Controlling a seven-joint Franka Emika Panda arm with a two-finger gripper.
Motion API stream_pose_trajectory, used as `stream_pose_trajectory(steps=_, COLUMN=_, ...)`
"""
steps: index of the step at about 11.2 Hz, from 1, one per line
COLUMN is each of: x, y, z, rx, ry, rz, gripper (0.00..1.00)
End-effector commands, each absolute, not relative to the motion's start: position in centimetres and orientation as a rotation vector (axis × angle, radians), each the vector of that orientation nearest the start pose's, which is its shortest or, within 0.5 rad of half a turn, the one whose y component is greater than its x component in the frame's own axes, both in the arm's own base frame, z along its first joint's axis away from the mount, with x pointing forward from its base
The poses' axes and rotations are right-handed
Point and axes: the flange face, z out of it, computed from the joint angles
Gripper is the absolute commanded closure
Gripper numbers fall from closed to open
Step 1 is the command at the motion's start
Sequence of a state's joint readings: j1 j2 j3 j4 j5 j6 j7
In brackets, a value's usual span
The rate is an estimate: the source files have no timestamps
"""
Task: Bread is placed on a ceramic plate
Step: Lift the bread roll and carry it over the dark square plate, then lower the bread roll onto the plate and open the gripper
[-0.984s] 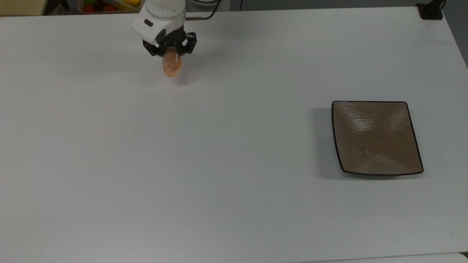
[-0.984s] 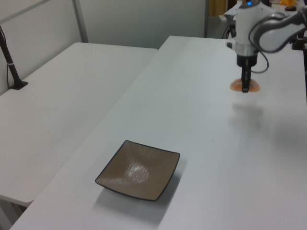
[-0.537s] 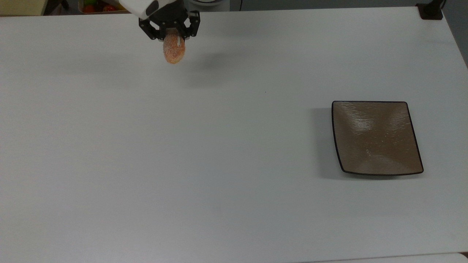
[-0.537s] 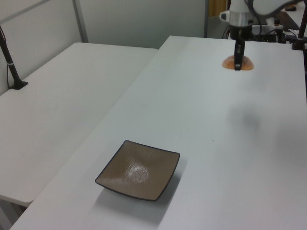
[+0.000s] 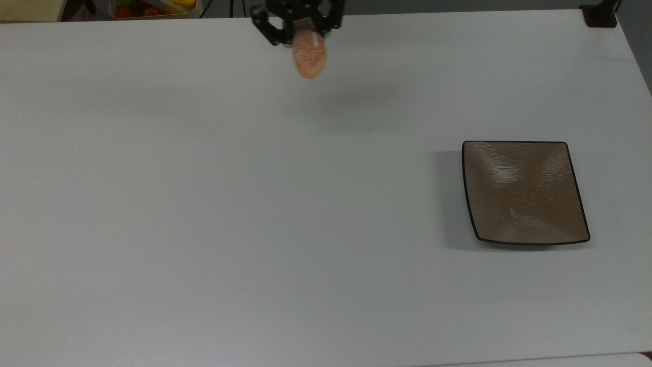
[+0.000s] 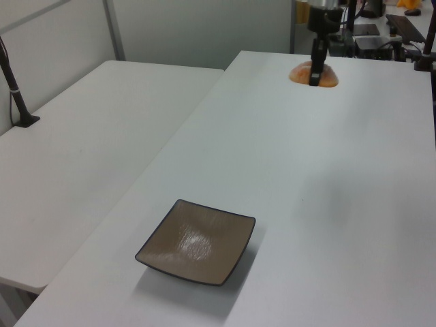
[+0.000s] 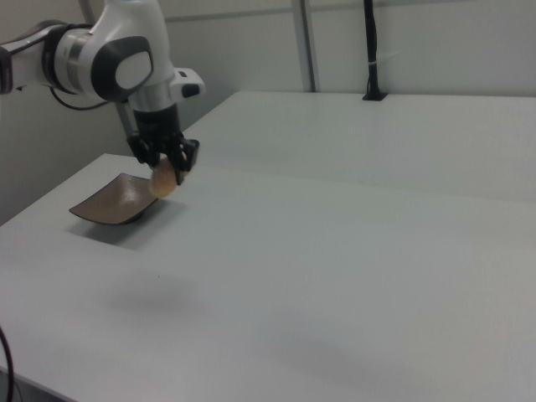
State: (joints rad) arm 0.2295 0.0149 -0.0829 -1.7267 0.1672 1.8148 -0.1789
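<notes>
The gripper (image 5: 305, 31) has moved since a second ago: in the top view it was over toward the top view's left, low by the table (image 5: 204, 204), and now it sits more to the middle, up at the far edge, and its shadow on the table is much fainter and farther from it. The ceramic plate (image 5: 524, 192) has stayed in the same spot. Going from near to far in the left view, the ceramic plate (image 6: 197, 242) comes first, sitting flat on the white table with nothing on it. Far behind it hangs the bread (image 6: 313, 75), up in the air and well apart from the plate. The gripper (image 6: 317, 71) has its two black fingers squeezed tight on the bread. The bread (image 5: 308, 56) pokes out below the fingers. In the right view the bread (image 7: 163, 182) hangs under the gripper (image 7: 166, 163), and the plate (image 7: 113, 205) shows just behind it.
</notes>
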Motion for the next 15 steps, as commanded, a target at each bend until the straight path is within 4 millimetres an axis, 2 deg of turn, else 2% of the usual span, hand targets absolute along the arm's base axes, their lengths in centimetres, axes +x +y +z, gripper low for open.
stream_pose_trajectory(steps=1, x=59.1, y=18.7, z=56.3, rx=-2.911, ry=-0.460, rz=-0.122, gripper=0.61)
stream_pose_trajectory(steps=3, x=60.3, y=25.7, z=54.9, rx=-2.902, ry=-0.425, rz=-0.201, gripper=0.61)
stream_pose_trajectory(steps=5, x=60.8, y=32.1, z=51.9, rx=-2.893, ry=-0.401, rz=-0.303, gripper=0.61)
stream_pose_trajectory(steps=8, x=61.5, y=39.2, z=47.2, rx=-2.885, ry=-0.390, rz=-0.488, gripper=0.61)
stream_pose_trajectory(steps=11, x=61.5, y=43.9, z=41.6, rx=-2.808, ry=-0.453, rz=-0.629, gripper=0.61)
stream_pose_trajectory(steps=13, x=61.4, y=45.7, z=39.3, rx=-2.741, ry=-0.468, rz=-0.717, gripper=0.61)
stream_pose_trajectory(steps=15, x=61.4, y=46.7, z=37.0, rx=-2.705, ry=-0.477, rz=-0.764, gripper=0.60)
